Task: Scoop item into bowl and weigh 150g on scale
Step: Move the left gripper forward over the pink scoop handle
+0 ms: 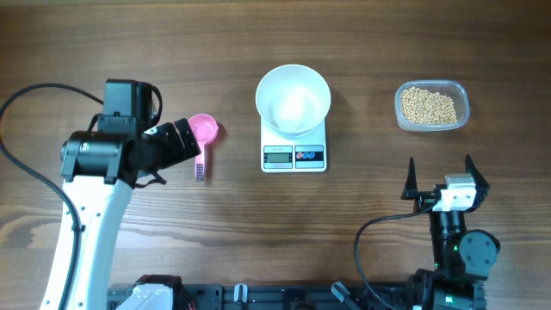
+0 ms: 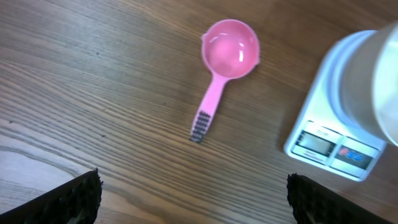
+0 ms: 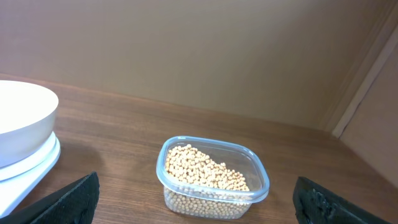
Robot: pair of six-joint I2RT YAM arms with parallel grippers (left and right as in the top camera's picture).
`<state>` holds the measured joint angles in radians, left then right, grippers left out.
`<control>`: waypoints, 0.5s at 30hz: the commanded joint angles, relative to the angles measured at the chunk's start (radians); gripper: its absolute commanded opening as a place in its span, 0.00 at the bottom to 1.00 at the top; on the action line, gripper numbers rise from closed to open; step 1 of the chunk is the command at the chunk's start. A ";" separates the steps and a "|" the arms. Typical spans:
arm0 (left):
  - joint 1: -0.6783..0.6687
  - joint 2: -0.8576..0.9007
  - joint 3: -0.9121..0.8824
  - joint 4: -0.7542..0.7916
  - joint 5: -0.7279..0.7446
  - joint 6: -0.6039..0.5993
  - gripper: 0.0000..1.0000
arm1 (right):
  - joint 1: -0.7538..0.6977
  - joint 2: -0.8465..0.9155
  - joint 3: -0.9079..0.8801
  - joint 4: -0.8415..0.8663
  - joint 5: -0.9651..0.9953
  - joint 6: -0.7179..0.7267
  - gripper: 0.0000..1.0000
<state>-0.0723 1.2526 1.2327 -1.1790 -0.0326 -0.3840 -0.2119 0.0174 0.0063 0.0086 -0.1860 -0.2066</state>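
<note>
We see wooden worktop (image 1: 129,34), left claw (image 2: 193,193) spread wide, holding nothing, near pink scoop (image 1: 203,133), right claw (image 1: 440,168) spread wide too, white bowl (image 1: 293,99) sitting on scale (image 1: 294,157) mid-worktop, clear container (image 1: 465,108) right of scale, scoop lying left of scale, beans (image 1: 429,105) in container

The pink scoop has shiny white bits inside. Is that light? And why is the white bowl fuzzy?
Left wrist view: yes, the white patches in the pink scoop are glare from light, and the bowl is blurred, close at the frame's edge. Overhead view: the bowl looks sharp, with a bright spot inside.
</note>
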 commanded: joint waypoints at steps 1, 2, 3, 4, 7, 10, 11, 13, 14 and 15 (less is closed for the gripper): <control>-0.003 0.054 -0.044 0.008 -0.034 -0.022 1.00 | 0.005 -0.008 -0.001 0.005 -0.002 0.000 1.00; -0.003 0.072 -0.050 0.013 -0.020 -0.021 1.00 | 0.005 -0.008 -0.001 0.005 -0.002 -0.001 1.00; -0.003 0.090 -0.053 0.019 -0.008 -0.021 1.00 | 0.005 -0.008 -0.001 0.005 -0.002 0.000 1.00; -0.003 0.110 -0.053 0.024 0.003 -0.021 1.00 | 0.005 -0.008 -0.001 0.005 -0.002 -0.001 1.00; -0.003 0.165 -0.053 0.043 0.061 -0.013 1.00 | 0.005 -0.008 -0.001 0.005 -0.002 0.000 1.00; -0.003 0.229 -0.053 0.079 0.076 -0.011 1.00 | 0.005 -0.008 -0.001 0.005 -0.002 -0.001 1.00; -0.001 0.248 -0.053 0.092 0.073 0.003 1.00 | 0.005 -0.008 -0.001 0.005 -0.002 -0.001 1.00; 0.014 0.272 -0.053 0.109 0.061 0.020 1.00 | 0.005 -0.008 -0.001 0.005 -0.002 -0.001 1.00; 0.030 0.279 -0.053 0.117 0.063 0.020 1.00 | 0.005 -0.008 -0.001 0.005 -0.002 -0.001 1.00; 0.050 0.280 -0.053 0.129 0.081 0.020 1.00 | 0.005 -0.008 -0.001 0.005 -0.002 0.000 1.00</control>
<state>-0.0669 1.5116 1.1873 -1.0714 0.0246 -0.3798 -0.2119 0.0174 0.0063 0.0082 -0.1860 -0.2066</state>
